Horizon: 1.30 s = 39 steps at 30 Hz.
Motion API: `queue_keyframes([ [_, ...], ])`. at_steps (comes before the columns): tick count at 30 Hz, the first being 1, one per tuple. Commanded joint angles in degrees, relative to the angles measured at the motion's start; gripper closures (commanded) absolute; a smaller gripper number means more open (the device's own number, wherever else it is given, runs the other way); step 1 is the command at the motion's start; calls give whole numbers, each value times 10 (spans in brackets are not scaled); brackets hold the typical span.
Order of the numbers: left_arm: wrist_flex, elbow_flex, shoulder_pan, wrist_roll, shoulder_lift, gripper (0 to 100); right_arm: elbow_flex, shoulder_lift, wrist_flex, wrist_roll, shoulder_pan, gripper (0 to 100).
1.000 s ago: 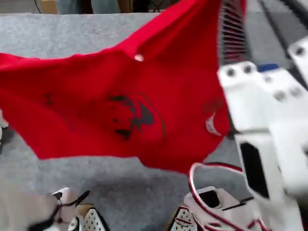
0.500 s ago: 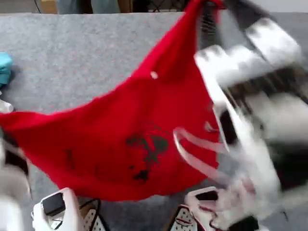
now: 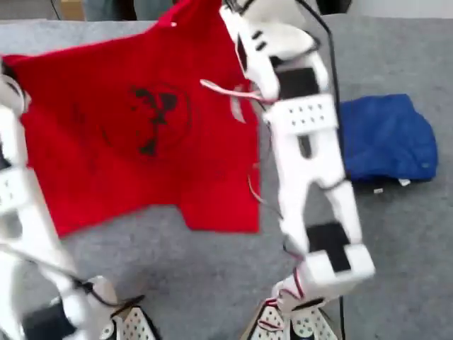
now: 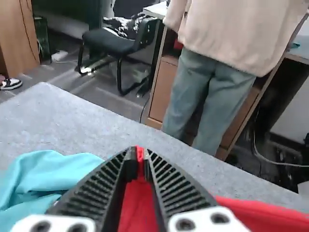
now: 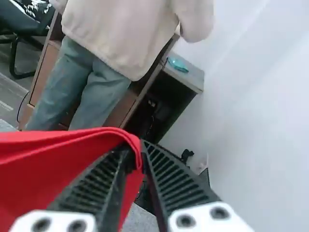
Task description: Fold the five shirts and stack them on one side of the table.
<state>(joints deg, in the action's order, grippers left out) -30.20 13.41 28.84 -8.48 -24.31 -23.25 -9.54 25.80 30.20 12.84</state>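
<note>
Red shirt (image 3: 141,134) is hanging spread between the two arms, held up by its top edge, with the dark print facing the high camera. Its lower hem is reaching down toward the counter (image 3: 396,234); contact cannot be told.

Left claw (image 4: 136,164) is clamping a fold of red fabric, with the ribbed fingers nearly together and the cloth pinched at their tips. Right claw (image 5: 137,154) is likewise closing on a red edge, and the fabric is draping over one finger and falling away to the side.

Left arm (image 3: 18,191) is standing tall along the near-left edge of the counter, reaching up to the shirt's left corner. Right arm (image 3: 304,142) is stretching from its base at the near edge far across the counter, its wrist at the shirt's opposite top corner.

Teal shirt (image 4: 43,174) is lying crumpled on the counter just beside the left claw. Blue shirt (image 3: 386,138) is sitting in a compact heap on the counter to the right of the right arm, apart from the red shirt.
</note>
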Motion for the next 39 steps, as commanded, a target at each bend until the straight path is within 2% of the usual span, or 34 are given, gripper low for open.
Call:
queue_keyframes([
  [1,16,-121,-4,-1,120,971,-148,-73,25,-2,-11,985],
  [5,-45,-204,-4,0,213,971,-284,-165,111,-2,-14,985],
  [8,-86,-222,-5,0,238,971,-369,-221,190,-1,-14,985],
  [13,-157,-211,-4,2,246,971,-480,-259,414,4,-11,985],
  [17,-200,-158,-13,51,241,971,-524,-262,597,91,-11,985],
  [21,-217,-82,-15,95,241,971,-522,-262,714,141,-11,985],
  [24,-214,-23,-11,98,240,971,-519,-262,754,171,-10,985],
  [28,-212,37,-5,98,240,971,-463,-248,755,199,-6,985],
  [31,-210,62,10,98,240,971,-365,-218,754,222,-4,985],
  [37,-137,109,52,99,244,971,-147,-119,738,261,6,985],
  [39,-135,125,57,121,241,971,-79,-82,712,265,11,985],
])
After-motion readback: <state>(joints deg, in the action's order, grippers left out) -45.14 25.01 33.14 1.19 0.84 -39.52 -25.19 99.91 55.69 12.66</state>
